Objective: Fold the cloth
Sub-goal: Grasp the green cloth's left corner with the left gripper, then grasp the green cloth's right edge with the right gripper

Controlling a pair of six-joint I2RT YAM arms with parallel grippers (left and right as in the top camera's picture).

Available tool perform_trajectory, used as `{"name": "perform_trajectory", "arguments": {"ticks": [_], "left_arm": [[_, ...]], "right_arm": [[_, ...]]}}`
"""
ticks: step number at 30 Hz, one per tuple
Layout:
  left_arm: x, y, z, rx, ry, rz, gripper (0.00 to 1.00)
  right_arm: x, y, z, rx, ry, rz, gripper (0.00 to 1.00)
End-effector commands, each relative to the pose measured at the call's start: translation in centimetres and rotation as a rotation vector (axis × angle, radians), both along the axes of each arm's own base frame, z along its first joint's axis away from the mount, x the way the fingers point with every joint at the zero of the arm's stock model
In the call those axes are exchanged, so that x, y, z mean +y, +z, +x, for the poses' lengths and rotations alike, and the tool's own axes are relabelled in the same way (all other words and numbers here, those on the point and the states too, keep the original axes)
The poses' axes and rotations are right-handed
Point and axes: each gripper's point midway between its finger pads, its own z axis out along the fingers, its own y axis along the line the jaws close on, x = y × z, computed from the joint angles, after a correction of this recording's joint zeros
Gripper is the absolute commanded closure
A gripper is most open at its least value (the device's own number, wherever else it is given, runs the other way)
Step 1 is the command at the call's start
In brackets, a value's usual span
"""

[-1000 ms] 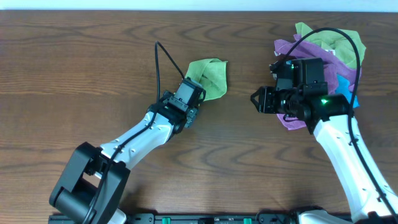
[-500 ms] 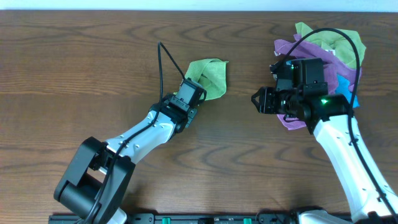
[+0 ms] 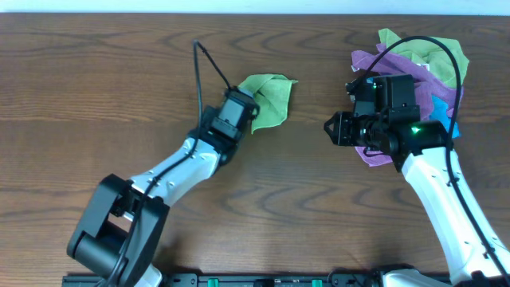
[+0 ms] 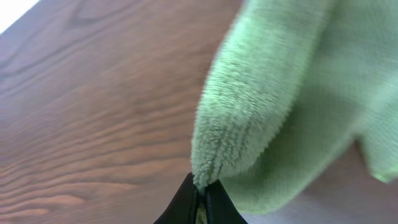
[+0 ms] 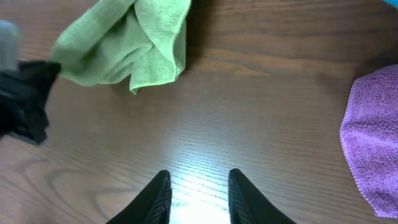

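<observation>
Lime-green fabric is caught at this very moment: the cloth (image 3: pixel 272 97) is seen bunched up on the worktop (image 3: pixel 96 80), midway along the far edge and a little in from it. One fuzzy fold of it is pinched by the left jaws, which are closed tight on it, the rest of the fabric spreading away beyond the tips. The right jaws are held apart over bare wood with nothing between them, just clear of the heap of towels (image 3: pixel 362 64) at the far right corner and well apart from the cloth. As for progress, little can be counted as done: the cloth is rumpled and doubled over on itself at random, and no flat layer or squared edge is shown, so the task is judged to be at its start, with only a first grip taken. What is left, by that reading, is everything that matters: the cloth is to be spread flat, then one edge brought over to meet its opposite. Now the tally: one loose green cloth is counted, two arms, the left arm (image 3: pixel 183 163) and the right arm (image 3: pixel 434 191), and one heap. In that heap purple fabric (image 5: pixel 373 137), a patch of bright blue (image 3: pixel 440 105) and further green fabric (image 3: pixel 426 49) are made out, but the number of towels in it cannot be told.
</observation>
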Motion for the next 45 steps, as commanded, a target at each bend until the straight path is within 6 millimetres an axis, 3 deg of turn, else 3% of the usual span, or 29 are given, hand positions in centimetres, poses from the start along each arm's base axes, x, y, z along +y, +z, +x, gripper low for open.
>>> {"name": "perform_trajectory", "arguments": {"ticks": [1,9,10,12,14,16,19,25,28,35,45], "left_arm": [[2.9,2.4,2.8,-0.073,0.089,0.014,0.94],[10.5,4.7,6.9,-0.176,0.262,-0.136,0.94],[12.1,4.6,7.0,-0.184,0.327,-0.168,0.85],[14.6,4.0,6.5,-0.173,0.439,-0.217,0.05],[16.5,2.8,5.3,-0.12,0.518,-0.233,0.04],[16.6,1.6,4.2,-0.041,0.514,-0.241,0.04],[15.2,0.4,2.8,0.058,0.471,-0.284,0.04],[9.5,-0.2,0.8,0.222,0.33,-0.498,0.02],[9.4,-0.8,0.3,0.242,0.382,-0.533,0.05],[10.6,-1.4,2.3,0.166,0.42,-0.515,0.04],[10.6,-4.2,4.3,0.138,0.401,-0.496,0.04]], "right_arm": [[0.1,0.2,-0.1,-0.017,0.021,-0.009,0.71],[1.3,0.2,-0.5,-0.022,0.064,-0.019,0.72],[1.4,0.2,-0.6,-0.022,0.067,-0.021,0.71],[1.7,0.2,-0.6,-0.023,0.074,-0.02,0.66],[2.0,0.2,-0.6,-0.032,0.091,-0.023,0.63],[2.6,0.2,-0.4,-0.047,0.113,-0.025,0.6],[4.0,-0.1,0.0,-0.068,0.165,-0.03,0.58],[8.8,-2.3,1.1,-0.135,0.331,-0.057,0.55],[9.9,-4.0,2.3,-0.158,0.346,-0.101,0.54],[12.7,-6.1,5.1,-0.265,0.417,-0.116,0.56],[14.7,-7.8,6.4,-0.391,0.489,-0.284,0.53]]}}
